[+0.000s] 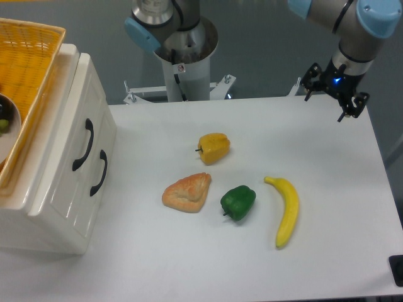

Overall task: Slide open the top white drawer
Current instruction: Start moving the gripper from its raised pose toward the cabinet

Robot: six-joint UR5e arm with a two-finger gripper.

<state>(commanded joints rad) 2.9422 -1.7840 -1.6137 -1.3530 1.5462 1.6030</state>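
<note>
Cream-white cabinet (56, 189) sits at the left edge of the frame on the white table (340, 189). The top white drawer (79, 129) faces right, flush with the cabinet front, its curved black handle (84, 145) just above and left of the lower drawer's handle (99, 173). A yellow woven basket (28, 82) rests on the cabinet top.

Gripper (343, 100) hangs at upper right of the frame, over the table's far corner, well apart from the cabinet (fingers too small and dark; cannot tell whether they are apart or together). Nothing visible between them.

Mid-table: yellow bell pepper (214, 148), croissant (187, 192) below it, green bell pepper (238, 202) just beside the croissant, banana (286, 211) to the right.
</note>
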